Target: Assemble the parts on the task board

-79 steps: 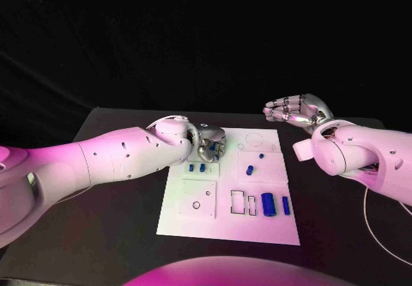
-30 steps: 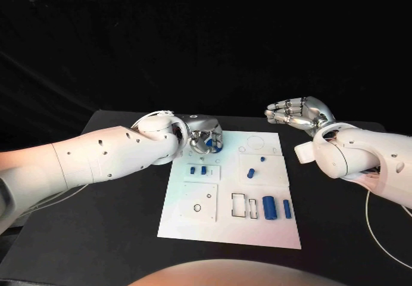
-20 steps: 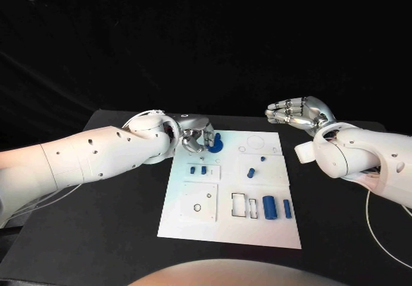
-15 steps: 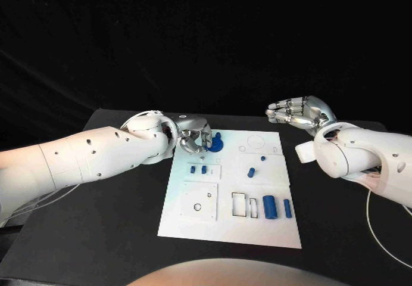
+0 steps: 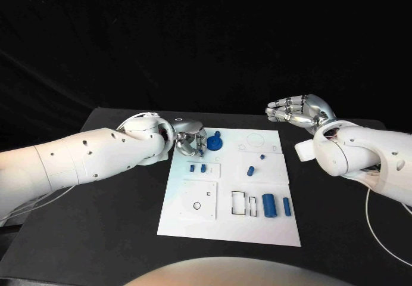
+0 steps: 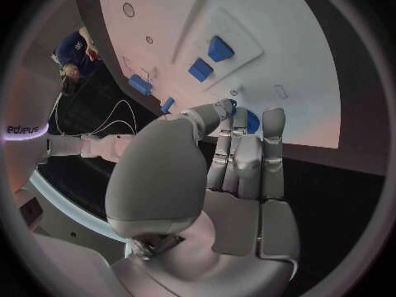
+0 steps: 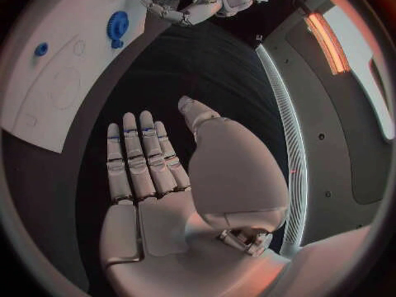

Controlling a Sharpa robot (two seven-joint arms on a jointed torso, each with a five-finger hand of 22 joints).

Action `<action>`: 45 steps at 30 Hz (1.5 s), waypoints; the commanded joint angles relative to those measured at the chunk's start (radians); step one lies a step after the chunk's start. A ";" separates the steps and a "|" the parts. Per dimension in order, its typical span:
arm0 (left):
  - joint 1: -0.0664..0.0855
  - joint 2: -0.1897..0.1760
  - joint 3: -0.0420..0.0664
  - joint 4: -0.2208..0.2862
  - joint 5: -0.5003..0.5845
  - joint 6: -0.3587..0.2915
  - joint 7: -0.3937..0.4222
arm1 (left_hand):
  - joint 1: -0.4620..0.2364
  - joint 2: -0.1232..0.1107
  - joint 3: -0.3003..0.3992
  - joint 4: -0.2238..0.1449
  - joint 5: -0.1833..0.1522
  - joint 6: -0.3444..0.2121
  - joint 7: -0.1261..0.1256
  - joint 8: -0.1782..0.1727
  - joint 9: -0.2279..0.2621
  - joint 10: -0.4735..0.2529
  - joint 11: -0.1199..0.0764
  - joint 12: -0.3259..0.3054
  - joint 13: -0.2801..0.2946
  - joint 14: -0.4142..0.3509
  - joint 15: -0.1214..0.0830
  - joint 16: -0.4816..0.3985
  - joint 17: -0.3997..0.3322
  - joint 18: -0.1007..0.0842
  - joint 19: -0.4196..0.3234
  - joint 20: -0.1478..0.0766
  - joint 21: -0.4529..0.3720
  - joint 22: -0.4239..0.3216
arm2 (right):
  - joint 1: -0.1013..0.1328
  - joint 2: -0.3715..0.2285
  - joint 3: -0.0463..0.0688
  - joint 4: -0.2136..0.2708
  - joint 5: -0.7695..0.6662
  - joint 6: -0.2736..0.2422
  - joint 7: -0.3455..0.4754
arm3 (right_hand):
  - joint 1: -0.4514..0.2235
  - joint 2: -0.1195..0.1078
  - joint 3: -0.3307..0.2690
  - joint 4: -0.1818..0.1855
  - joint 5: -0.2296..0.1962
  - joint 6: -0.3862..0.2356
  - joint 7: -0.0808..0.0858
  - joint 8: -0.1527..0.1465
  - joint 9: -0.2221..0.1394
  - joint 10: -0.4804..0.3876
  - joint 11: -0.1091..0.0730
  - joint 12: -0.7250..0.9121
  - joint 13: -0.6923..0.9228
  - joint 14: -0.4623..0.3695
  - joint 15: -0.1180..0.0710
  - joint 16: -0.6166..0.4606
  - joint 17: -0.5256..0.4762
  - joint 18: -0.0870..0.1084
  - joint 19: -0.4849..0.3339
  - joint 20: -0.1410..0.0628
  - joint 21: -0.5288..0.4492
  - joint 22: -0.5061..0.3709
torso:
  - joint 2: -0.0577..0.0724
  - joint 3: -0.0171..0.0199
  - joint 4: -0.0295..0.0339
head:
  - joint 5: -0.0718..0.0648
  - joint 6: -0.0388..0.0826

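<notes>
Left hand (image 5: 189, 141) empty, fingers loosely apart beside one blue gear (image 5: 214, 142); right hand (image 5: 296, 111) wide, empty.

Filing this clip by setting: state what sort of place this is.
Probably a robotics lab test bench: a black table against a dark backdrop, a white task board with cut-outs and small blue parts, and a left robot hand beside a blue gear.

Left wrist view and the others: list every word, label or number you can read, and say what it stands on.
"edeus", as it reads, though partly blurred: on a white surface at the rim of the left wrist view, in the room and not on the task board.
No other text: the task board and the blue parts carry none.
</notes>
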 commanded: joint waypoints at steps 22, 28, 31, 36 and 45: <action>-0.003 0.018 -0.014 -0.022 0.024 0.050 -0.003 | -0.010 -0.001 -0.003 -0.004 0.005 0.007 0.002 -0.006 0.002 0.010 -0.005 -0.007 0.000 -0.004 -0.002 -0.007 -0.004 0.001 -0.007 -0.002 -0.004 -0.003 | 0.000 -0.001 0.000 0.003 -0.007 0.009 0.013 | 0.007 0.000 0.007 -0.001 0.002 0.007 0.008 0.003 -0.002 0.003 -0.005 0.004 -0.001 -0.001 -0.004 0.006 -0.002 0.012 0.002 -0.002 0.004 -0.002 | -0.001 0.0010 -0.0007 | 0.000 -0.004; -0.004 0.025 -0.016 -0.026 0.024 0.053 -0.001 | -0.010 -0.001 -0.004 -0.004 0.005 0.007 0.002 -0.007 0.002 0.010 -0.005 -0.009 0.000 -0.003 -0.002 -0.007 -0.002 0.001 -0.007 -0.002 -0.005 -0.003 | 0.000 -0.002 0.000 0.004 -0.007 0.010 0.013 | 0.007 0.000 0.007 -0.001 0.002 0.007 0.008 0.003 -0.002 0.003 -0.005 0.004 -0.001 -0.001 -0.004 0.006 -0.002 0.012 0.002 -0.002 0.004 -0.002 | 0.000 0.0007 -0.0012 | 0.000 -0.004; -0.005 0.026 -0.017 -0.026 0.024 0.058 -0.002 | -0.010 -0.001 -0.004 -0.004 0.005 0.007 0.002 -0.008 0.002 0.010 -0.005 -0.009 0.000 -0.005 -0.002 -0.008 -0.006 0.001 -0.007 -0.002 -0.005 -0.004 | 0.000 -0.002 0.000 0.004 -0.007 0.010 0.013 | 0.007 0.000 0.007 -0.001 0.002 0.007 0.008 0.003 -0.002 0.003 -0.005 0.004 -0.001 -0.001 -0.004 0.006 -0.002 0.012 0.002 -0.002 0.004 -0.002 | 0.000 0.0007 -0.0011 | 0.000 -0.005; -0.005 0.025 -0.018 -0.026 0.017 0.075 -0.007 | -0.013 -0.002 -0.007 -0.005 0.004 0.010 0.001 -0.008 0.004 0.015 -0.006 -0.010 0.002 -0.007 -0.002 -0.011 -0.015 0.000 -0.007 -0.001 -0.005 -0.002 | 0.000 -0.002 0.000 0.005 -0.006 0.011 0.013 | 0.007 0.000 0.007 -0.001 0.002 0.007 0.008 0.003 -0.002 0.003 -0.005 0.004 -0.001 -0.001 -0.004 0.006 -0.002 0.012 0.002 -0.002 0.004 -0.002 | -0.001 0.0011 -0.0001 | -0.001 -0.007; -0.005 0.022 -0.019 -0.028 -0.002 0.088 -0.027 | -0.018 0.000 -0.017 -0.009 0.004 0.027 -0.005 -0.006 0.011 0.032 -0.013 -0.013 0.007 -0.007 -0.007 -0.014 -0.022 0.000 -0.005 -0.003 -0.005 0.001 | 0.000 -0.003 0.000 0.004 -0.006 0.012 0.012 | 0.006 0.000 0.009 0.000 0.002 0.008 0.007 0.003 -0.002 0.004 -0.006 0.004 -0.001 -0.001 -0.004 0.007 -0.002 0.012 0.000 -0.002 0.004 -0.003 | -0.001 0.0001 -0.0001 | 0.001 -0.007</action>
